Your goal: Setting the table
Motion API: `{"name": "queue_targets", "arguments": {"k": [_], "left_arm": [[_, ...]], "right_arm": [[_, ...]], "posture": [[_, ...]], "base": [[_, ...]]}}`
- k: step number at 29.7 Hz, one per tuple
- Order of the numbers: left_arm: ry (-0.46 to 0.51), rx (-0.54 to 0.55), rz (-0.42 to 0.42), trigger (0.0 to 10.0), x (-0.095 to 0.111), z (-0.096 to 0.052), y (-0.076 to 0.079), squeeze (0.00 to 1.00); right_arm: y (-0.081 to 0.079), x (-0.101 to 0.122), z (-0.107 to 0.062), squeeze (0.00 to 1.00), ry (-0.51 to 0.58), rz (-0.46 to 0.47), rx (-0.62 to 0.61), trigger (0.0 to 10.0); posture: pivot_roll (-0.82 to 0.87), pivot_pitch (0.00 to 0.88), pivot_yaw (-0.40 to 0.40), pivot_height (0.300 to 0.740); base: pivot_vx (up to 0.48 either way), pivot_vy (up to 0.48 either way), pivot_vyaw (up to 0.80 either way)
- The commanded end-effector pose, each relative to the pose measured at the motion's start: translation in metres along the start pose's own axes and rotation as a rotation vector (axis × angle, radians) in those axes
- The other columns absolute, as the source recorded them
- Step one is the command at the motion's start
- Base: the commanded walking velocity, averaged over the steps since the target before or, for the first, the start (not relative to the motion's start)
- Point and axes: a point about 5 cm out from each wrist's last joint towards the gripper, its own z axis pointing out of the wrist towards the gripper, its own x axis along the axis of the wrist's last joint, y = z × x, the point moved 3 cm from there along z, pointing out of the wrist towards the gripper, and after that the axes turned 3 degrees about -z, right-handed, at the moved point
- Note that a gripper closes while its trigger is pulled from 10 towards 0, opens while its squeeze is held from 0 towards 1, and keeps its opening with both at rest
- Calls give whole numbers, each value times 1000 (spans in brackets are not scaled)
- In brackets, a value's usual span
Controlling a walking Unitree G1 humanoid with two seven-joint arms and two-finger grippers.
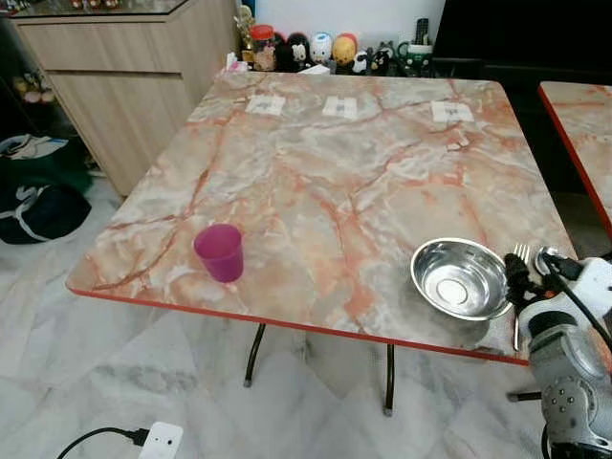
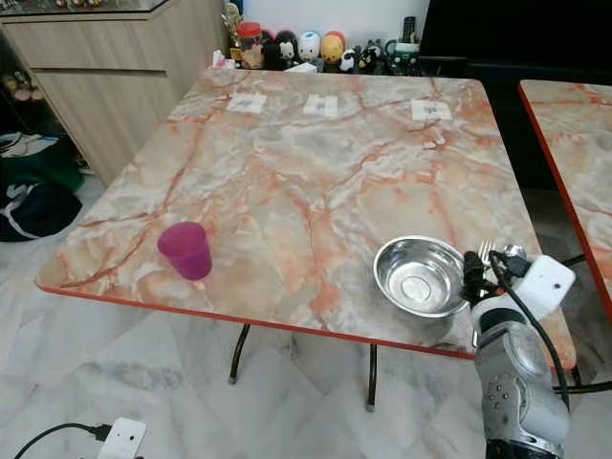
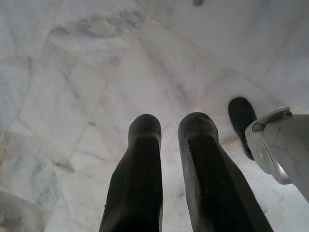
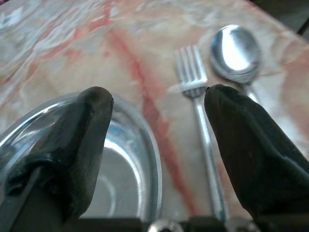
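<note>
A marble-patterned table (image 1: 316, 191) with a red edge carries a pink plastic cup (image 1: 219, 252) near its front left. A steel bowl (image 1: 459, 278) sits empty near the front right corner. Just right of the bowl lie a fork (image 4: 193, 72) and a spoon (image 4: 236, 48), side by side. My right gripper (image 4: 157, 96) is open and low over the table edge, one finger above the bowl's rim and the other over the fork's handle, holding nothing. It also shows as the right gripper (image 1: 516, 279) beside the bowl. My left gripper (image 3: 169, 130) hangs over the floor, fingers slightly apart.
Three small paper labels (image 1: 339, 107) lie along the table's far side, with figurines (image 1: 325, 48) behind them. A wooden cabinet (image 1: 124, 76) stands at the back left and a second table (image 1: 579, 124) at the right. A black bag (image 1: 38, 210) lies on the floor.
</note>
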Motion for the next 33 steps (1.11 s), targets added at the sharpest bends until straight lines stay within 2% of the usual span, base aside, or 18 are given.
{"name": "queue_targets", "arguments": {"k": [1,13,14,15,16,17,33], "left_arm": [[-27,6,0,10000,-9,-2,-1,0],[-5,11,11,10000,-3,-1,-3,0],[-3,11,11,10000,-2,-1,-3,0],[-3,11,11,10000,-2,-1,-3,0],[-1,11,9,10000,-2,-1,-2,0],[0,10,9,10000,-2,-1,-2,0],[16,15,5,10000,3,0,-3,0]], "right_arm": [[-3,-5,-1,0,-32,-6,24,10000],[-9,-23,-4,0,-132,13,64,10000],[-9,-25,-5,0,-137,17,56,5216],[-9,-25,-5,0,-137,17,56,5216],[-9,-27,-5,0,-146,15,52,392],[-10,-28,-5,0,-151,12,52,0],[-17,-29,-3,0,-157,29,60,0]], "posture": [[-54,78,20,740],[-51,70,25,740],[-48,74,23,740],[-48,74,23,740],[-47,77,22,740],[-47,79,22,740],[-42,86,18,740]], "base": [[0,0,0],[0,0,0],[0,0,0],[0,0,0],[0,0,0],[0,0,0],[0,0,0]]}}
